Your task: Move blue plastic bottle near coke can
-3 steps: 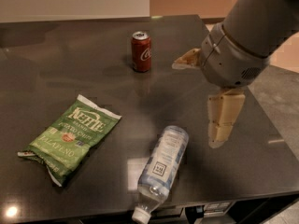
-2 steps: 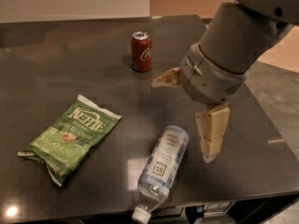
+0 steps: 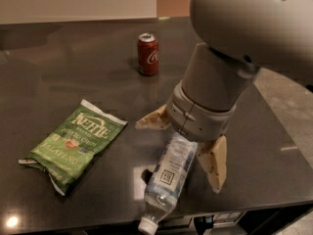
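Note:
The blue plastic bottle [image 3: 166, 180] lies on its side on the dark table near the front edge, white cap pointing toward the front left. The coke can [image 3: 147, 54] stands upright farther back, well apart from the bottle. My gripper [image 3: 182, 148] hangs directly over the bottle's upper end, open. One tan finger [image 3: 152, 119] points left of the bottle and the other finger [image 3: 214, 163] points down on its right side. The bottle's far end is hidden under the wrist.
A green Kettle chips bag [image 3: 73, 143] lies flat at the left of the dark table [image 3: 73, 72]. The table's front edge runs just below the bottle cap. My large grey arm [image 3: 244, 28] fills the upper right.
My arm has moved left and down toward the bottle, and the open gripper now straddles its upper end. The bottle, can and chips bag have not moved.

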You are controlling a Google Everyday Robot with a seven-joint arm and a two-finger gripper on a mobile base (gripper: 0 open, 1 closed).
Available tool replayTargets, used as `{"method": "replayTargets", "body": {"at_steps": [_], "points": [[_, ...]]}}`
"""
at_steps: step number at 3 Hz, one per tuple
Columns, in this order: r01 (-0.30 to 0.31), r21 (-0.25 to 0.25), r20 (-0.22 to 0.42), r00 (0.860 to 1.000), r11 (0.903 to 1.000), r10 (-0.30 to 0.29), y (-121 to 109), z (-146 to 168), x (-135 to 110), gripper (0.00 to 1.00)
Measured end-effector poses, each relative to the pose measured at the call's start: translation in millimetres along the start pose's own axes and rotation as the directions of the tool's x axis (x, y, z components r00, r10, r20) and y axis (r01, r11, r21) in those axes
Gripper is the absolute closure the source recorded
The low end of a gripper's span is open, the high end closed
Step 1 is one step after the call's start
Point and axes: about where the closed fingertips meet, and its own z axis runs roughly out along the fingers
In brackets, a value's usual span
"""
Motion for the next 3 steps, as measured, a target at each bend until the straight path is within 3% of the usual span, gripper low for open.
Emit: {"method": "replayTargets", "body": {"at_steps": [1, 2, 3], "points": [[0.107, -0.047, -0.007, 0.994, 0.9931, -0.108, 10, 17, -9, 0.00], [0.152, -0.093, 0.000, 0.988, 0.9839, -0.153, 13, 32, -10, 0.00], [0.162, -0.128, 0.011, 0.987, 0.9785, -0.162, 14, 40, -8, 0.18]]}}
